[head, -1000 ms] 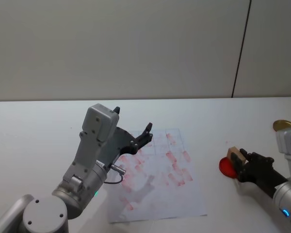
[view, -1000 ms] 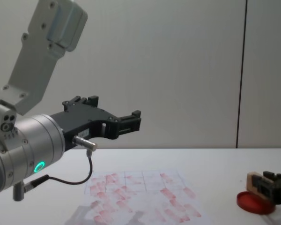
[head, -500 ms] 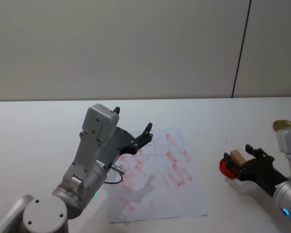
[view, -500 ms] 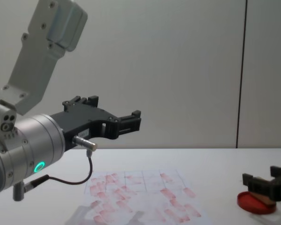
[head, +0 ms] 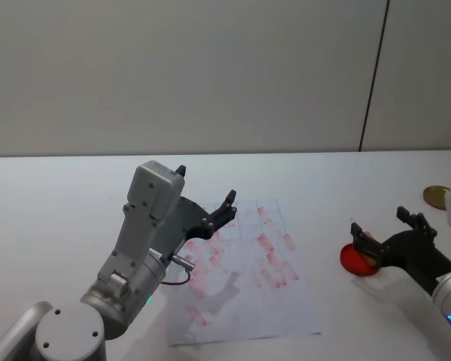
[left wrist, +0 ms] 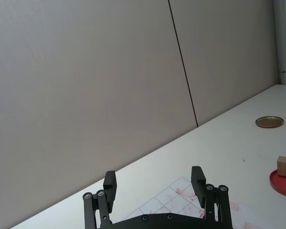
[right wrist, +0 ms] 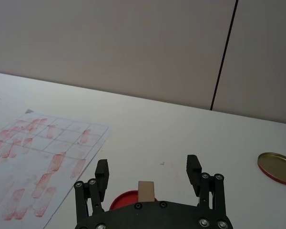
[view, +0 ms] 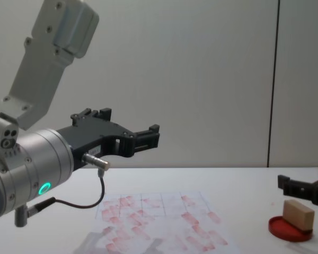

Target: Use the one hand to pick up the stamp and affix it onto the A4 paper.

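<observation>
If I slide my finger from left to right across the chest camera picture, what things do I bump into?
Left gripper, jaws open, held up in the air → A4 paper on the table → stamp sitting on the red ink pad, with the right gripper, jaws open, just above it.

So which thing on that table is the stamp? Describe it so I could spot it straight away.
Start at the big white A4 paper covered in pinkish-red marks, then look to the robot's right, to the flat round red ink pad. The stamp is the small light tan wooden block standing on that pad, with the right pincer open just above it. It is the only wooden, box-shaped thing there.
</observation>
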You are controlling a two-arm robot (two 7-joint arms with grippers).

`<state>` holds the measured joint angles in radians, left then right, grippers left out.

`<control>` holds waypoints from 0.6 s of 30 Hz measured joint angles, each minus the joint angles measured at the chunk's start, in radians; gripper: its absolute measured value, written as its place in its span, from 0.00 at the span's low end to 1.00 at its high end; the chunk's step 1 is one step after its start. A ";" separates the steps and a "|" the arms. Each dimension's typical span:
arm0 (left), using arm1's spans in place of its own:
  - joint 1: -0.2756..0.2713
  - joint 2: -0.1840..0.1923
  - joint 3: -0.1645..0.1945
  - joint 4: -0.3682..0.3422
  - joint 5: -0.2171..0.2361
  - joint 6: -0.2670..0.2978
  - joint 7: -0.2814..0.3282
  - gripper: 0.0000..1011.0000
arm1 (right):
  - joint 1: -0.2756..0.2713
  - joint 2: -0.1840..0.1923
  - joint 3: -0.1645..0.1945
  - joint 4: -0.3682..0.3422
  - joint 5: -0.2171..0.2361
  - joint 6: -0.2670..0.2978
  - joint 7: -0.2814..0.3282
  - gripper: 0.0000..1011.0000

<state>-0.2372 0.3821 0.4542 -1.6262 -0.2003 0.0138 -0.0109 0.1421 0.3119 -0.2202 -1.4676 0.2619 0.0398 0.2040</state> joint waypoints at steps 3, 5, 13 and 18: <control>0.000 0.000 0.000 0.000 0.000 0.000 0.000 0.98 | -0.004 0.002 0.001 -0.010 0.001 -0.002 -0.005 0.99; 0.000 0.000 0.000 0.000 0.000 0.000 0.000 0.98 | -0.006 0.003 0.002 -0.017 0.002 -0.003 -0.008 0.99; 0.000 0.000 0.000 0.000 0.000 0.000 0.000 0.98 | -0.011 0.006 0.005 -0.031 0.005 -0.005 -0.016 0.99; 0.000 0.000 0.000 0.000 0.000 0.000 0.000 0.98 | -0.014 0.007 0.006 -0.038 0.006 -0.006 -0.019 0.99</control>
<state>-0.2371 0.3821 0.4542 -1.6262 -0.2004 0.0138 -0.0109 0.1284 0.3191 -0.2146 -1.5055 0.2675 0.0341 0.1848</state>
